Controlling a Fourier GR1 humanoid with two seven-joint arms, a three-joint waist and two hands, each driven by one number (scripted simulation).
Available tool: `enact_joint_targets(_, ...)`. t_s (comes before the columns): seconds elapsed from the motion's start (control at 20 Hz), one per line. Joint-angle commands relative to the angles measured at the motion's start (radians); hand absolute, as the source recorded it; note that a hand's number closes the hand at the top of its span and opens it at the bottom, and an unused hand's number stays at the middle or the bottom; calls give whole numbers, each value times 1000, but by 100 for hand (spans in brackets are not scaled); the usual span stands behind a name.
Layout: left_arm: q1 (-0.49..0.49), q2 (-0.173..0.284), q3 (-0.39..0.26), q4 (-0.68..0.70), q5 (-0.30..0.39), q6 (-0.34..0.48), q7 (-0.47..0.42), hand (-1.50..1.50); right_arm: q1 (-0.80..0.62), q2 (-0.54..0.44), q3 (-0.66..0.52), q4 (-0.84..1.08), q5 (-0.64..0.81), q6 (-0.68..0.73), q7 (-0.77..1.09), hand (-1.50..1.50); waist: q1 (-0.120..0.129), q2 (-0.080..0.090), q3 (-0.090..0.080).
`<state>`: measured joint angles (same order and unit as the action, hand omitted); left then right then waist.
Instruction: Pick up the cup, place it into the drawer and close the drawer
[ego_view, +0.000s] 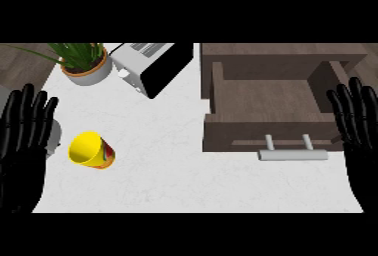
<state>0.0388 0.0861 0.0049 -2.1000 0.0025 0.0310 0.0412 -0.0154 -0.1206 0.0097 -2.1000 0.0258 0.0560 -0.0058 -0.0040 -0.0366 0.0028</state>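
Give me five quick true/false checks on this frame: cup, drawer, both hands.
1. The yellow cup stands on the white counter, outside the drawer. True.
2. The drawer is shut. False: it is pulled open, with its handle toward the robot.
3. The left hand is curled round the cup. False: its fingers are straight and it holds nothing; the cup sits to its right.
4. The right hand is open, at the view's right edge beside the drawer. True.
5. A potted plant and a toaster sit at the counter's far side. True.
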Motion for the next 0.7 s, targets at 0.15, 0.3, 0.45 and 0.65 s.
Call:
enact_joint_targets(0.15, 28, 140, 116, 3, 265, -261, -99, -150, -31, 39, -14, 22, -12, -30, -19, -150, 9, 35, -4)
enact_joint_targets(0.3, 43, 122, 161, 146, 456, -284, 13, -150, 43, 9, 39, 47, -44, 48, 44, -150, 4, 42, -6)
enact_joint_targets(0.45, 1, 227, 287, 223, 624, -371, 53, -150, -21, -22, 4, 58, -65, 59, 99, -150, 9, 39, -4)
enact_joint_targets(0.65, -28, 232, 311, 383, 614, -459, -25, -150, -88, -25, -39, 132, -107, 72, 101, -150, 5, 38, -3)
